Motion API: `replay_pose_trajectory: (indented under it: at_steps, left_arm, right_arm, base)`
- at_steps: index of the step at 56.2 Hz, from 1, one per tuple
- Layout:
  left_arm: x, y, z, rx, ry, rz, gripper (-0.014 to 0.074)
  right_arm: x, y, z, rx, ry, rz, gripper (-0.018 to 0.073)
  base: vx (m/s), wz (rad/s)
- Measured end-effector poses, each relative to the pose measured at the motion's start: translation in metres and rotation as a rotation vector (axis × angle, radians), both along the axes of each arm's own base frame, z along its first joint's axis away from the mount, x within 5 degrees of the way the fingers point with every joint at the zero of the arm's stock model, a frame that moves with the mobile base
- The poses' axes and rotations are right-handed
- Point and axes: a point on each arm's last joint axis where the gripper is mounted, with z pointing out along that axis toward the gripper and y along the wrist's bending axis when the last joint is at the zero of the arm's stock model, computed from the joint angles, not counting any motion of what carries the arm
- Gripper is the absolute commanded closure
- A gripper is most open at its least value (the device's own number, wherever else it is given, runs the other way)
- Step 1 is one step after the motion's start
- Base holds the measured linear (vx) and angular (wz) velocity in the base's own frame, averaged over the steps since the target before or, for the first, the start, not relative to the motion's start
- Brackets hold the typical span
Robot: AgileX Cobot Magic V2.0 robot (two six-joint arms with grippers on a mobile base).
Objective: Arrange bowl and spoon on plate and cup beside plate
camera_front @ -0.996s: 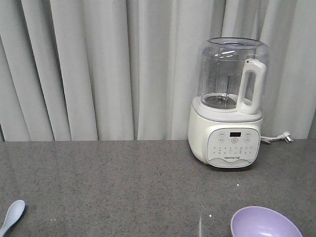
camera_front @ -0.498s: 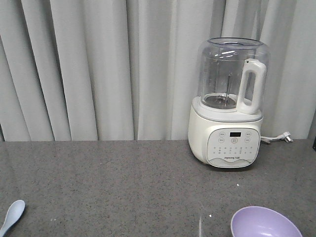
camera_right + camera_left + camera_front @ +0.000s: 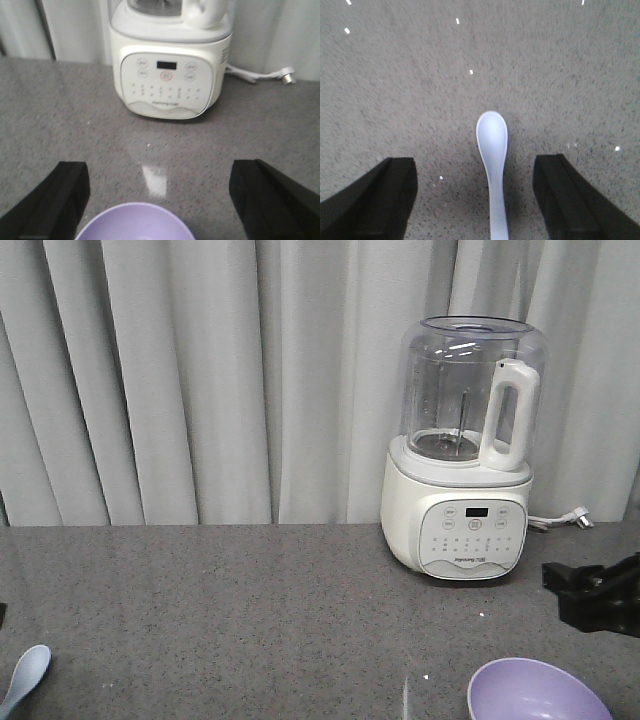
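From the front, the spoon [image 3: 25, 677] lies at the near left edge of the grey counter [image 3: 250, 610]. The purple bowl [image 3: 538, 695] sits at the near right, with a blender [image 3: 465, 455] standing far behind it. The right gripper [image 3: 592, 592] is at the right edge, beyond the bowl.

At the left wrist, the left gripper [image 3: 475, 165] is spread wide and empty, the spoon [image 3: 492, 150] lying between its fingers.

At the right wrist, the right gripper [image 3: 160, 170] gapes wide, holding nothing. The bowl [image 3: 134, 224] shows between its fingers, the blender [image 3: 167, 75] beyond.

The grey speckled table [image 3: 250, 610] carries a white blender [image 3: 458, 535] at the back right, with its cord [image 3: 562, 521] beside it. The spoon [image 3: 24, 676] lies front left. The bowl [image 3: 536, 696] is front right, apparently resting there.
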Motion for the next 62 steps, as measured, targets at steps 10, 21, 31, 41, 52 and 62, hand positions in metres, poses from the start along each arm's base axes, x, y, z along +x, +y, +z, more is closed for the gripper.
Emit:
replay_pose_trajectory:
  at_steps: [10, 21, 31, 41, 52, 62]
  left_arm:
    - [0.027, -0.003, -0.048, -0.053, 0.184, 0.003, 0.0010]
    - [0.041, -0.005, -0.079, -0.068, 0.287, -0.008, 0.0010]
    - [0.047, -0.005, -0.097, -0.071, 0.355, -0.006, 0.0010]
    - [0.057, -0.005, -0.103, -0.071, 0.404, -0.007, 0.0068]
    - [0.072, -0.005, -0.104, -0.073, 0.463, -0.008, 0.0255]
    - [0.074, -0.006, -0.109, -0.075, 0.494, -0.007, 0.0458]
  right_arm:
    - [0.024, 0.008, -0.012, -0.017, 0.152, 0.024, -0.0032]
    - [0.028, 0.009, -0.014, -0.020, 0.171, 0.024, -0.0032]
    - [0.028, 0.009, -0.014, -0.024, 0.170, 0.024, -0.0032]
    - [0.028, 0.009, -0.014, -0.023, 0.169, 0.024, -0.0032]
    - [0.028, 0.009, -0.014, -0.023, 0.169, 0.024, -0.0032]
    - [0.028, 0.009, -0.014, -0.025, 0.169, 0.024, -0.0032]
  base:
    - [0.00, 0.00]
    - [0.00, 0.00]
    - [0.00, 0.00]
    - [0.00, 0.00]
    - [0.00, 0.00]
    - [0.00, 0.00]
